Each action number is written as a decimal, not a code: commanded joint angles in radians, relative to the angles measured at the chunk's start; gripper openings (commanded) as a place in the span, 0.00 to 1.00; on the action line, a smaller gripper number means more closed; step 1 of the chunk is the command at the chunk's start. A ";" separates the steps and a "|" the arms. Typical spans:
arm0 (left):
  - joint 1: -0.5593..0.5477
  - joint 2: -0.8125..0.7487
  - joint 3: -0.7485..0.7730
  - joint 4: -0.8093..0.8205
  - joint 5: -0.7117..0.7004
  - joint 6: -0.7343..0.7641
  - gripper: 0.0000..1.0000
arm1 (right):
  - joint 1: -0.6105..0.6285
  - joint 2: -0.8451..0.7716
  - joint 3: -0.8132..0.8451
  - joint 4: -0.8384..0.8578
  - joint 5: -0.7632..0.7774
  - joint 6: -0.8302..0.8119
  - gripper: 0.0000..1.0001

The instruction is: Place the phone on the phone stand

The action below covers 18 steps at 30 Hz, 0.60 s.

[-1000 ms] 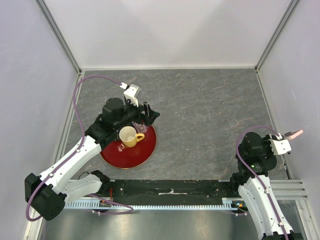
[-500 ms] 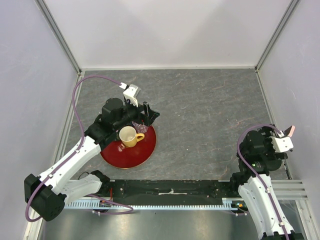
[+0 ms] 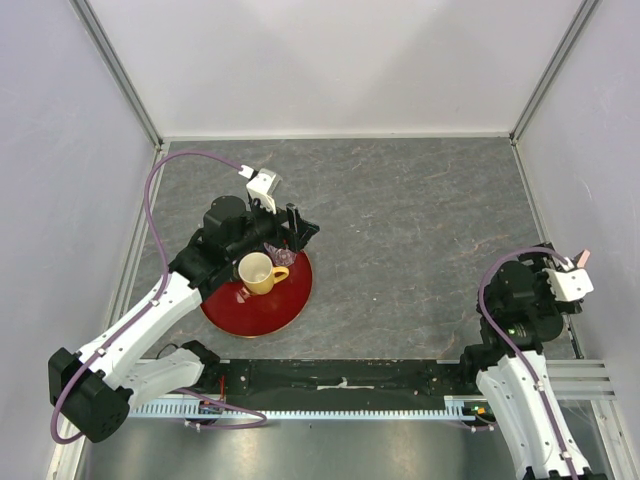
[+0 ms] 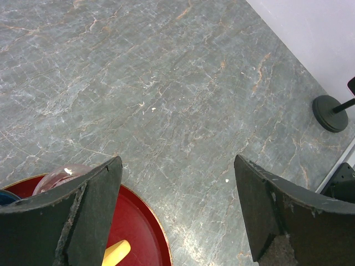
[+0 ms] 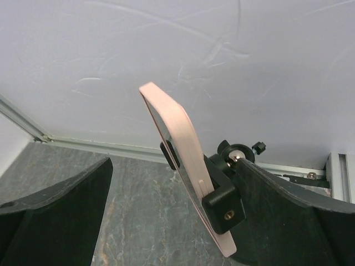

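Pink phone point(image 5: 191, 163), black stand point(image 5: 224, 208), red tray point(image 3: 255, 310), grey-veined table point(image 3: 420, 230).

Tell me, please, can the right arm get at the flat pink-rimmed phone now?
Probably yes. The flat pink-rimmed phone sits in the clamp of the small black phone stand, directly between the fingers of the open right gripper, and nothing blocks it.

The left arm point(image 3: 150, 320) and right arm point(image 3: 520, 395) share white moulded link shells and black joint housings above the long black mounting rail point(image 3: 340, 375). Farther from that rail, a thin lilac cable point(image 3: 148, 205) loops to a white camera block point(image 3: 262, 186). On the left gripper point(image 4: 176, 162), the flat matt-black fingers point(image 4: 66, 221) have chipped, grey-scuffed edges.
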 commanded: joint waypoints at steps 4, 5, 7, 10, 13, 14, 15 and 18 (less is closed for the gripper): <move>0.005 -0.007 0.001 0.033 0.002 -0.014 0.87 | 0.000 -0.028 0.133 -0.102 -0.001 -0.018 0.98; 0.005 -0.007 0.001 0.033 0.002 -0.014 0.87 | 0.000 -0.034 0.156 -0.110 -0.007 -0.023 0.98; 0.005 -0.007 0.001 0.030 0.000 -0.014 0.87 | -0.003 -0.043 0.179 -0.136 -0.020 -0.046 0.98; 0.005 -0.010 0.001 0.032 -0.003 -0.013 0.87 | 0.000 -0.063 0.224 -0.147 -0.098 -0.078 0.98; 0.005 -0.013 0.003 0.032 0.000 -0.013 0.87 | 0.000 -0.077 0.265 -0.147 -0.260 -0.098 0.98; 0.005 -0.013 0.001 0.033 0.002 -0.013 0.87 | 0.000 -0.077 0.282 -0.139 -0.309 -0.118 0.98; 0.005 -0.015 0.001 0.035 0.002 -0.011 0.87 | 0.000 -0.075 0.296 -0.144 -0.358 -0.118 0.98; 0.005 -0.016 0.000 0.035 0.000 -0.010 0.87 | -0.002 -0.059 0.351 -0.116 -0.671 -0.141 0.98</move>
